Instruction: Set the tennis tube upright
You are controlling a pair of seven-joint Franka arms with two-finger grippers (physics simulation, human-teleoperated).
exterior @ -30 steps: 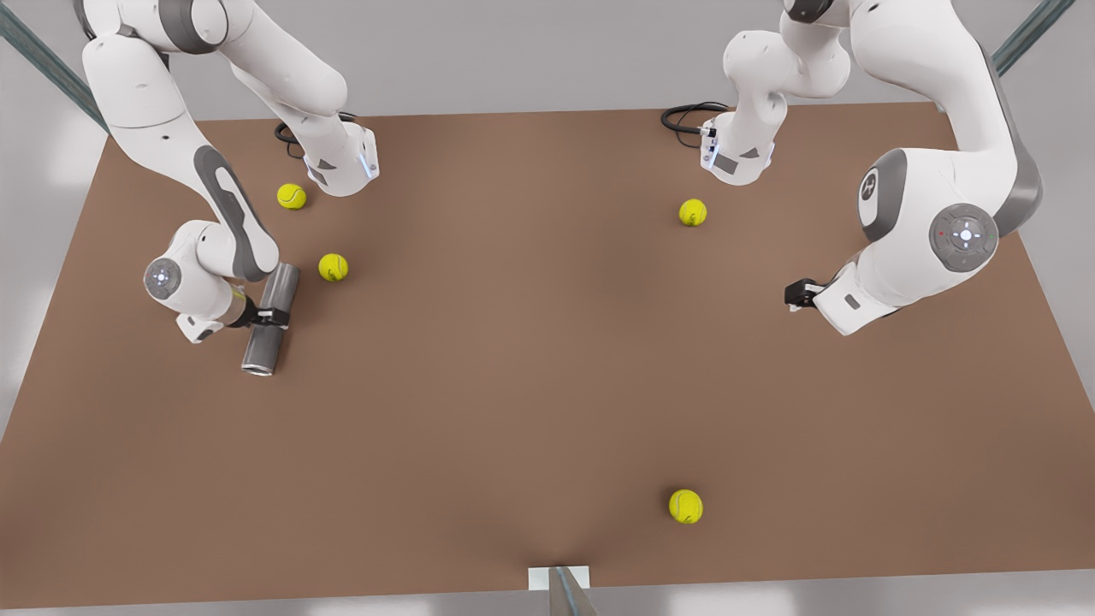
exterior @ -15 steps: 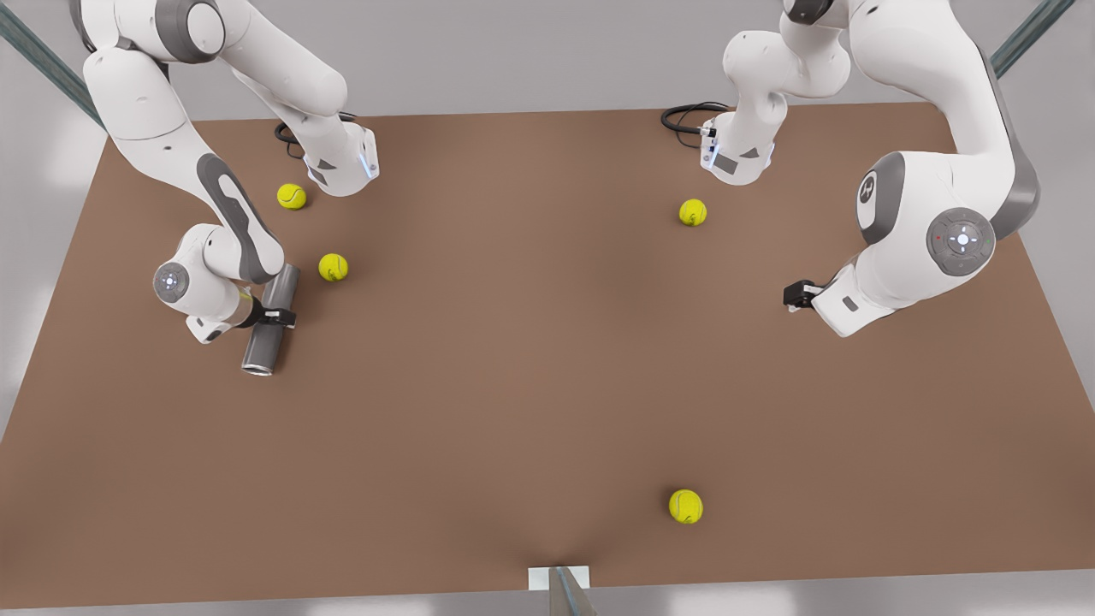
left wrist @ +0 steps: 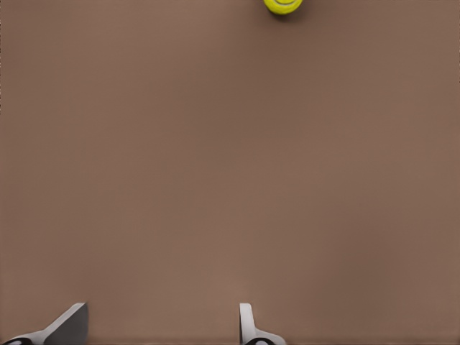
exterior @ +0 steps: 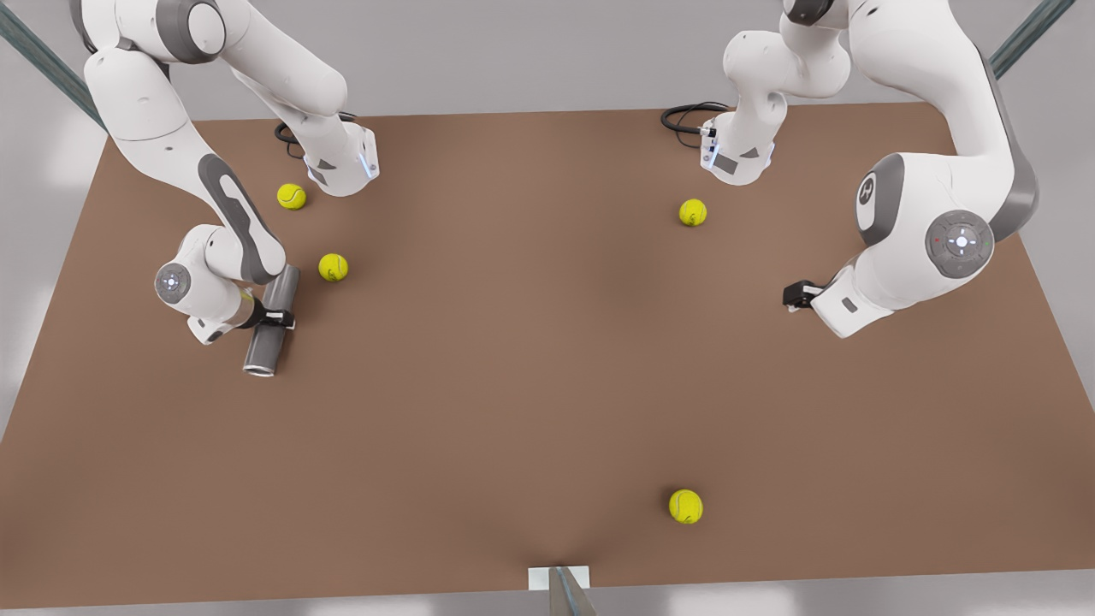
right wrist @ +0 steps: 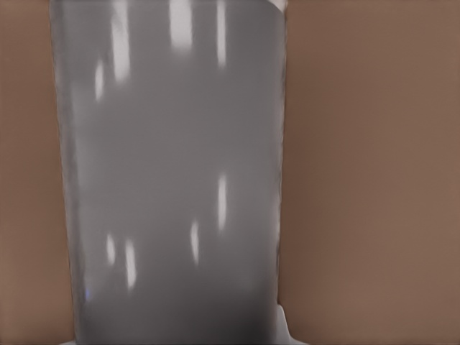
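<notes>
Tube (exterior: 270, 321) is lying flat on the table (exterior: 530, 359) near the front view's left edge, its open, light-rimmed end pointing toward the near side. In the right wrist view the tube (right wrist: 172, 172) is sitting close under the camera. The right gripper (exterior: 272, 318) is straddling the tube's middle, fingers pressing on either side, grasping it. A ball (exterior: 333, 267) is resting just beside the tube's far end, and another ball (exterior: 291, 196) is lying farther back. The left gripper (exterior: 794, 294) is hanging over bare table on the front view's right, waiting, with its fingers (left wrist: 248, 327) spread apart and holding nothing; a ball (left wrist: 283, 5) is lying well ahead of it.
</notes>
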